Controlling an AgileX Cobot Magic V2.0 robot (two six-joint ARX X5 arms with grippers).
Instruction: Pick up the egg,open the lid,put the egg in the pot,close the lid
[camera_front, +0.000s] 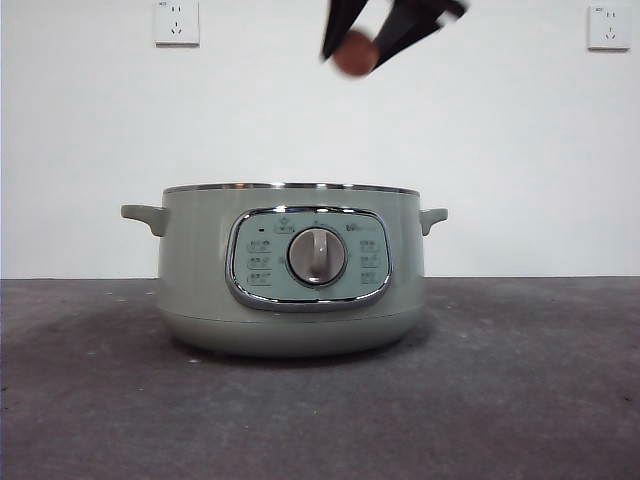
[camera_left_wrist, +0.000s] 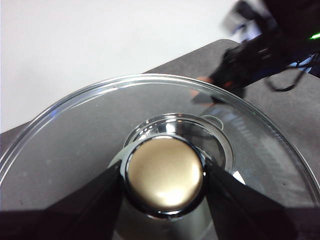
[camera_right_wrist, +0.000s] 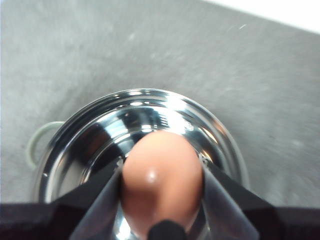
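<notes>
The pale green pot (camera_front: 290, 300) stands in the middle of the table with no lid on it. My right gripper (camera_front: 355, 50) is shut on the reddish-brown egg (camera_front: 353, 54) and holds it high above the pot's right half. In the right wrist view the egg (camera_right_wrist: 162, 172) sits between the jaws of the right gripper (camera_right_wrist: 162, 177), over the shiny inside of the pot (camera_right_wrist: 145, 112). My left gripper (camera_left_wrist: 164, 170) is shut on the knob (camera_left_wrist: 164, 175) of the glass lid (camera_left_wrist: 85, 130) and holds it in the air, out of the front view.
The dark grey table (camera_front: 520, 400) runs wide on both sides of the pot. A white wall with two sockets (camera_front: 177, 22) stands behind. The right arm (camera_left_wrist: 260, 55) shows dark beyond the lid in the left wrist view.
</notes>
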